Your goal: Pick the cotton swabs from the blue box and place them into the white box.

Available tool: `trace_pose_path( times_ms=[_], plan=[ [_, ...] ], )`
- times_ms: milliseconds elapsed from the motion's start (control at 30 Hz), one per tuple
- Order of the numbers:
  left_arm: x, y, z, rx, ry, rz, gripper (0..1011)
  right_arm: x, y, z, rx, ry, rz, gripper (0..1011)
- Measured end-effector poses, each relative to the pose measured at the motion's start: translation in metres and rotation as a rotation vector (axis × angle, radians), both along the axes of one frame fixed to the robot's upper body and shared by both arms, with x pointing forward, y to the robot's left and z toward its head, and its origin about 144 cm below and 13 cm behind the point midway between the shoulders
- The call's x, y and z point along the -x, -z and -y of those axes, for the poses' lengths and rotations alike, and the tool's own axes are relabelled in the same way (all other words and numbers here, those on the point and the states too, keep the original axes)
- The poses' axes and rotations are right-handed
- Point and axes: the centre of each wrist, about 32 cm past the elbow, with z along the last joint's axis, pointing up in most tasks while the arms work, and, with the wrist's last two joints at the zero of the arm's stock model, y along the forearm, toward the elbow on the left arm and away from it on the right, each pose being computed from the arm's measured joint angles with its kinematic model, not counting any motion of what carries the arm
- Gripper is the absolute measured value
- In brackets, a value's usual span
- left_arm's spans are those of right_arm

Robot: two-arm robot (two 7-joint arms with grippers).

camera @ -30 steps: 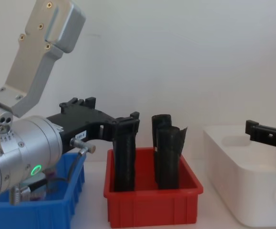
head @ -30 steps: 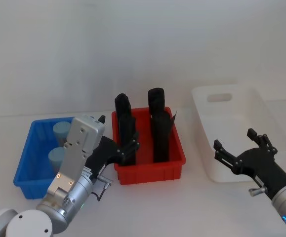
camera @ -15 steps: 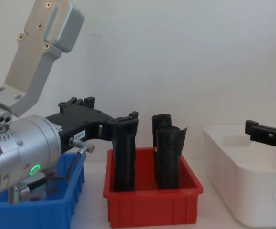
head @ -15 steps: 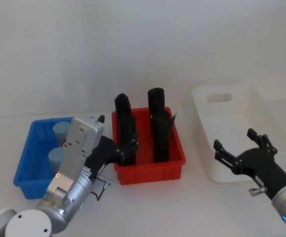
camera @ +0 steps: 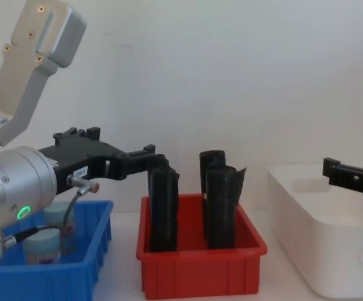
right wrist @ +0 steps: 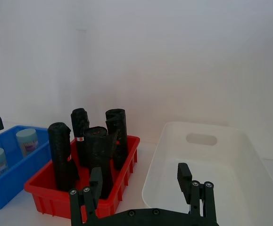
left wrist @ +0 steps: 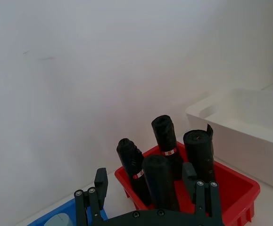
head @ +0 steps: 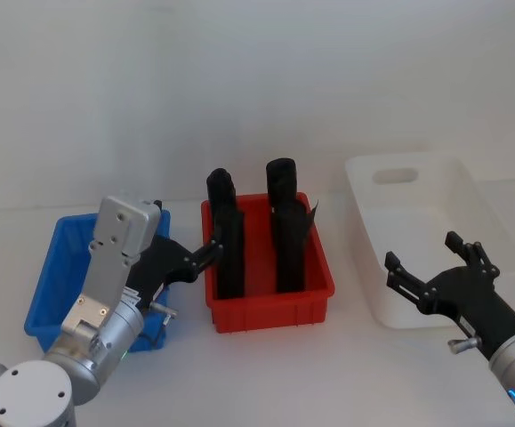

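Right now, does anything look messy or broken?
Nothing is spilled or broken. In the shallow red plastic bin, the back left tall black roll leans a bit, and the front right black roll has a loose flap sticking up.

Left gripper (left wrist: 144, 175), spread apart. Past it, four black rolls (left wrist: 165, 139) upright in a red bin (left wrist: 244, 184), between blue box (left wrist: 39, 220), cotton swabs (left wrist: 60, 220) inside, and white box (left wrist: 249, 123).

Two cotton swabs (right wrist: 28, 141), four rolls (right wrist: 61, 148), three boxes (right wrist: 164, 160).
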Motion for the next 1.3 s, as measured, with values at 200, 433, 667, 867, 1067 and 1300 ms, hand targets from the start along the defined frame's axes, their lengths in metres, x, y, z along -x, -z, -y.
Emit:
trace_pose_path(
  times_ms=[200, 433, 667, 867, 1067, 1300],
  plan=[
    [-0.012, 0.0, -0.013, 0.001, -0.041, -0.027, 1004, 0.0, 0.0, 0.0, 0.0, 0.0, 0.0, 1002],
    [-0.029, 0.001, -0.027, -0.006, -0.083, -0.076, 1004, 0.0, 0.0, 0.0, 0.0, 0.0, 0.0, 1002],
    [-0.048, 0.002, -0.042, -0.014, -0.122, -0.138, 1004, 0.0, 0.0, 0.0, 0.0, 0.0, 0.0, 1002],
    [-0.062, 0.004, -0.055, -0.014, -0.146, -0.191, 1004, 0.0, 0.0, 0.0, 0.0, 0.0, 0.0, 1002],
    [-0.072, 0.005, -0.067, -0.007, -0.165, -0.238, 1004, 0.0, 0.0, 0.0, 0.0, 0.0, 0.0, 1002],
    [-0.076, 0.005, -0.076, 0.008, -0.165, -0.28, 1004, 0.0, 0.0, 0.0, 0.0, 0.0, 0.0, 1002]
  ],
)
